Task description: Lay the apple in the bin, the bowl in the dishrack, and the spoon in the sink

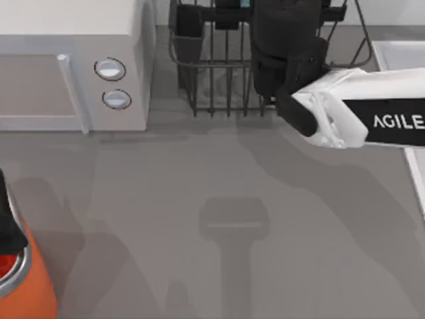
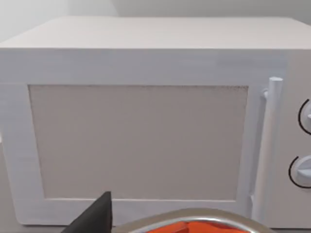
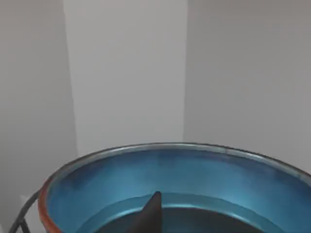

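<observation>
Noted a grey bench with pale walls behind. Logged a white microwave at the back left, the dishrack at the back centre, the sink along the right edge and the bin at the front left corner.

Recorded the right arm reaching in from the right, with the right tool over the dishrack. Could not tell whether clenched or released. Found the left tool just above the bin's silver rim, facing the microwave door; grip likewise not determinable.

Located the bowl directly beneath the right tool, mouth up, with a rack wire just beside its rim.
</observation>
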### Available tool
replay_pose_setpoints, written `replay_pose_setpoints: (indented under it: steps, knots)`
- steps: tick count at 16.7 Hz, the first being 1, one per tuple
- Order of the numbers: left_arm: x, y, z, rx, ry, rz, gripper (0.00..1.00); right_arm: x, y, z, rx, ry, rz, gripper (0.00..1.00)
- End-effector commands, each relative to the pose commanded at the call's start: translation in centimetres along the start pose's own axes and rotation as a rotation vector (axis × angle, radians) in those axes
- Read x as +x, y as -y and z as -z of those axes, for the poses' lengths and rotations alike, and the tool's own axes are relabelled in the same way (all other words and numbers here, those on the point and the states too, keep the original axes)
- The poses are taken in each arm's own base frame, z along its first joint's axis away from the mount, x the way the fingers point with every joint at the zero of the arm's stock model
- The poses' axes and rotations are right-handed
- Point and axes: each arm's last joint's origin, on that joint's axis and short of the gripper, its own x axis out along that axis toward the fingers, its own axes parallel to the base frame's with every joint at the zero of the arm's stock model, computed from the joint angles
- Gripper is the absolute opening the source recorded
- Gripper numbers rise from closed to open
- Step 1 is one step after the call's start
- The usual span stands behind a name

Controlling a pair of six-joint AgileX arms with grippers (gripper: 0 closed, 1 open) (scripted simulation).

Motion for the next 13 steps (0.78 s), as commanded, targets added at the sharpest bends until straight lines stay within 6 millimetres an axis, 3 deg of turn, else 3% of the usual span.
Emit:
replay_pose_setpoints:
  steps: [10,13]
  knots:
    - [0.0,0.0,0.0,0.000,0.000,0.000,1.00,-0.1,-0.1,0.0,0.000,0.000,-0.002,1.00]
    - [0.0,0.0,0.0,0.000,0.000,0.000,1.00,-0.5,1.4,-0.4,-0.004,-0.011,-0.027,1.00]
